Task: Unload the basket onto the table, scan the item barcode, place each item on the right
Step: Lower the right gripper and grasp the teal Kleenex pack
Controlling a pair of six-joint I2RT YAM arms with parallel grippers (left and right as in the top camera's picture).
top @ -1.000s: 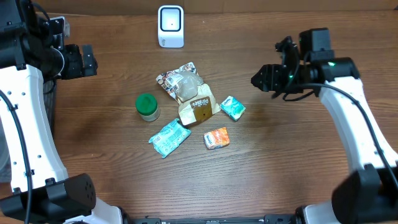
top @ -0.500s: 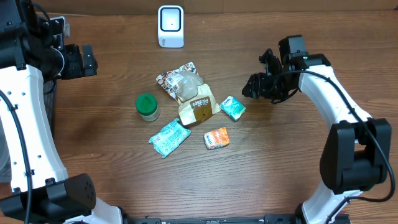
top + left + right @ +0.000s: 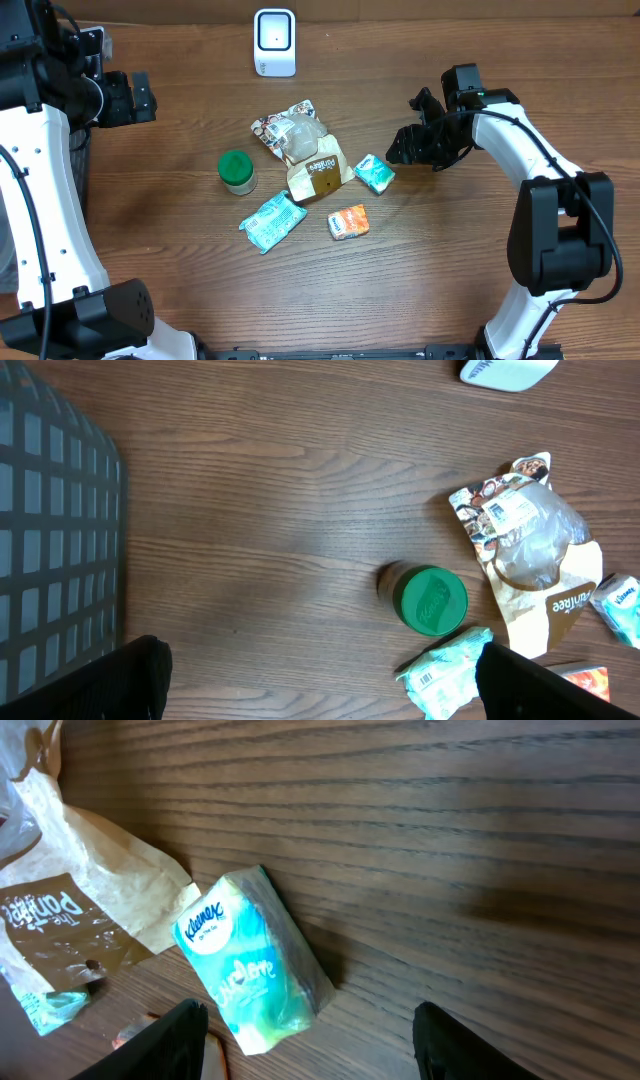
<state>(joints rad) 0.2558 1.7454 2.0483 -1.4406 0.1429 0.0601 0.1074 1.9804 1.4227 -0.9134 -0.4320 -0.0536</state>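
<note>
Teal-and-white film is wrapping the Kleenex pack point(image 3: 255, 960), probably the item being targeted, which is lying on the wooden table point(image 3: 450, 260) just beside the brown paper bag point(image 3: 320, 170) and well apart from the white scanner point(image 3: 274, 42) at the far edge. The right gripper point(image 3: 400, 147) is hovering near the pack's right side with its jaws partly spread and nothing between them. The left gripper point(image 3: 132, 97) is hanging wide open and empty near the left edge. The soft pack is likely risking being shoved against the bag if the fingers are closing off-centre. The slick film could be slipping free on a lift, and a grip covering the barcode would be spoiling the scan. No barcode is showing on the upper face, so it may be lying underneath. The right wrist view is giving the pack's lettering and tilt, while only the overhead is showing the whole route to the scanner. The left wrist view is adding a grey mesh basket point(image 3: 50, 530) that the right wrist view is missing entirely.
</note>
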